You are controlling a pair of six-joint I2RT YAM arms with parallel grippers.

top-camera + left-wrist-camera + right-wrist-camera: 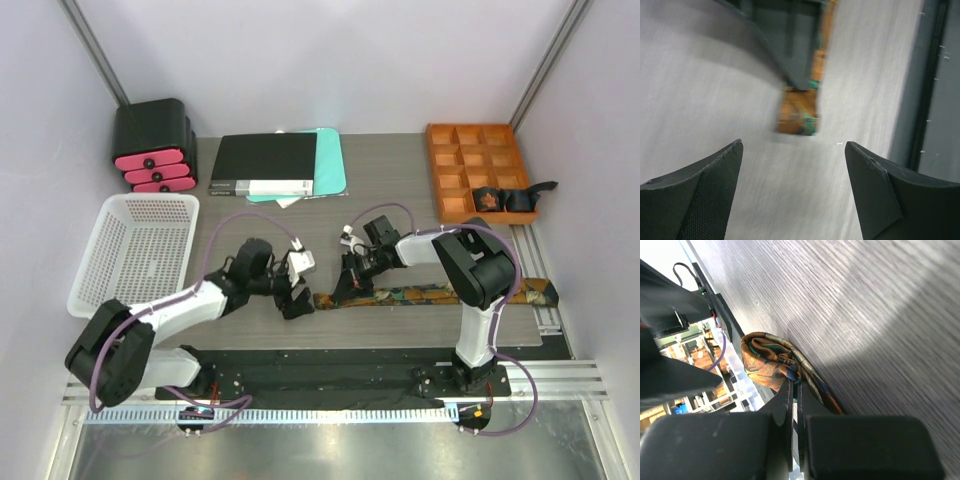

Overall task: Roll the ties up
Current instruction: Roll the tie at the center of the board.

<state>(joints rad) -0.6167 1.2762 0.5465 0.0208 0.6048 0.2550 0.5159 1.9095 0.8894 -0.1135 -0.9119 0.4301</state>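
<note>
My right gripper (792,386) pinches the folded end of the dark, orange-gold patterned fabric tie (771,360), probably anchoring the roll's core. My left gripper (794,152) hovers spread and empty beside it. The tie lies along the near edge of the grey wood-grain worktop (400,200).

3 views, 1 table (400,170).
Top view looks down from behind the near edge; wrist views sit close over the surface; all 3 share 1 end of the tie (420,294).
</note>
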